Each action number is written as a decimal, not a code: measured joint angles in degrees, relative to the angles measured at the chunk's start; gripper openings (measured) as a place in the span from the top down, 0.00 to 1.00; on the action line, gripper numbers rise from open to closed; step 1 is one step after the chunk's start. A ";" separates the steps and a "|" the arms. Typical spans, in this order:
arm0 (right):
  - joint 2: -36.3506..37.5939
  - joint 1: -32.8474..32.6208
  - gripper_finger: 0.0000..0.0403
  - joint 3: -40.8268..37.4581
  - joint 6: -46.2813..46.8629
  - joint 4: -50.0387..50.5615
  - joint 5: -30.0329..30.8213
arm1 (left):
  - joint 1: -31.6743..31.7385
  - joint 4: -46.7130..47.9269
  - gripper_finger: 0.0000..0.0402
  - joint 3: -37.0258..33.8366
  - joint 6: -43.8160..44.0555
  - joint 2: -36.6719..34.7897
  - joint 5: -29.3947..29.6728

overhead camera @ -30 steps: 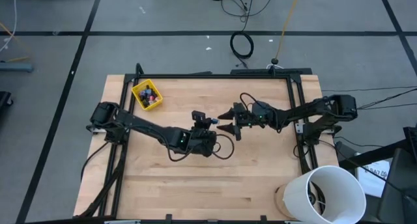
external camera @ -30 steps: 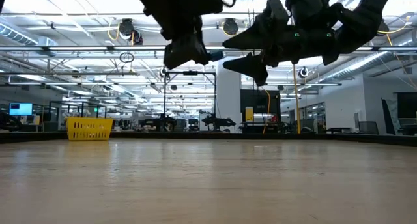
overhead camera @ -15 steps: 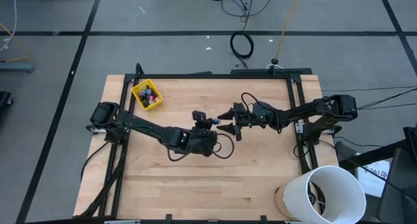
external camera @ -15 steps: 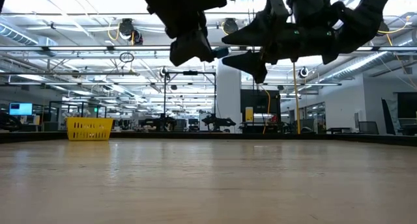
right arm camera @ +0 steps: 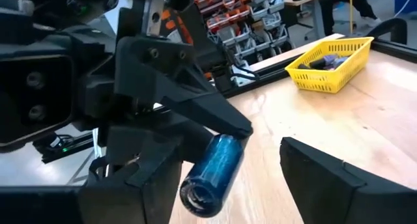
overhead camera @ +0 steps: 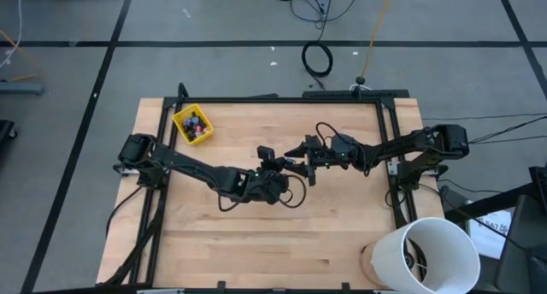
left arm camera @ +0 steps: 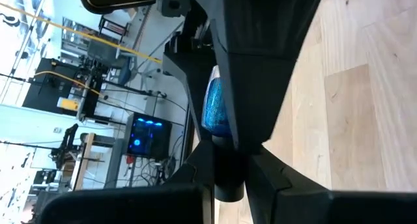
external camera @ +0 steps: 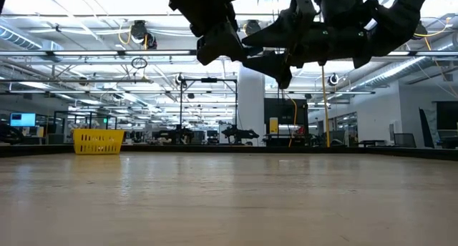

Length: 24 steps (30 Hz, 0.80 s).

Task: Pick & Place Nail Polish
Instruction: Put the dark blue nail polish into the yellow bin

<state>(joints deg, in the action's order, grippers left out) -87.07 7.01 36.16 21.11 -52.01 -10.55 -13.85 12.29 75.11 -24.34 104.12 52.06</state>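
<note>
Above the middle of the wooden table (overhead camera: 256, 234), the left pincer (overhead camera: 272, 162) is clamped on a glittery blue nail polish bottle (right arm camera: 215, 164), held up in the air with its glass base pointing outward. The right pincer (overhead camera: 301, 163) faces it at close range, its fingers (right arm camera: 339, 178) spread apart on either side of the bottle without gripping it. More nail polish bottles (overhead camera: 195, 124) lie in the small yellow bin (overhead camera: 182, 116) at the table's far left corner, well apart from both pincers
</note>
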 joint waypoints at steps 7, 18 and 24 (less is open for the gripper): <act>0.00 0.00 0.56 0.00 -1.23 0.00 -0.07 | 0.00 -0.19 0.91 0.00 0.00 0.00 -0.07; 0.00 0.00 0.82 0.00 -3.85 0.63 -0.17 | 0.07 0.14 0.91 0.00 2.03 0.00 -0.80; 0.00 0.00 0.82 -0.02 -4.74 0.78 -0.29 | 0.07 0.33 0.90 0.00 5.84 0.00 -2.20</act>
<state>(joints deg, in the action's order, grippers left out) -87.07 7.01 36.14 16.37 -51.23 -10.83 -13.78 12.63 75.11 -18.50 104.12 49.86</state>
